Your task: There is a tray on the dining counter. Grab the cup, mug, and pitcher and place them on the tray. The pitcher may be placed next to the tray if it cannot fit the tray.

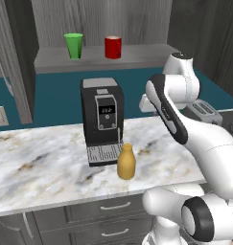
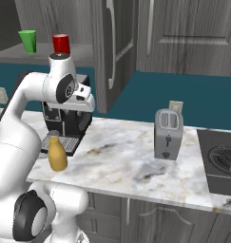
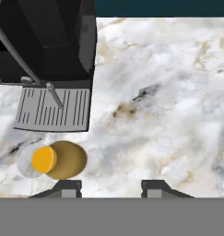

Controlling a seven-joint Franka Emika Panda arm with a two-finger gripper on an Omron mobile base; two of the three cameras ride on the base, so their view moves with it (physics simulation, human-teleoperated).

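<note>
Yellow-orange bottle-shaped pitcher upright on the veined marble worktop, just before the black coffee machine's drip grille. Above it, two-finger gripper, jaws parted, empty. Green tapered cup and red cylindrical mug apart on the grey shelf behind.

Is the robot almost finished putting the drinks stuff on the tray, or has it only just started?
Only just started. Nothing looks done: the green cup and red mug stand on a grey shelf behind the coffee machine. The yellow pitcher stands on the marbled worktop in front of that machine. The tool is open above the worktop, holding nothing, with the pitcher off to one side. All three things are left to carry.
</note>
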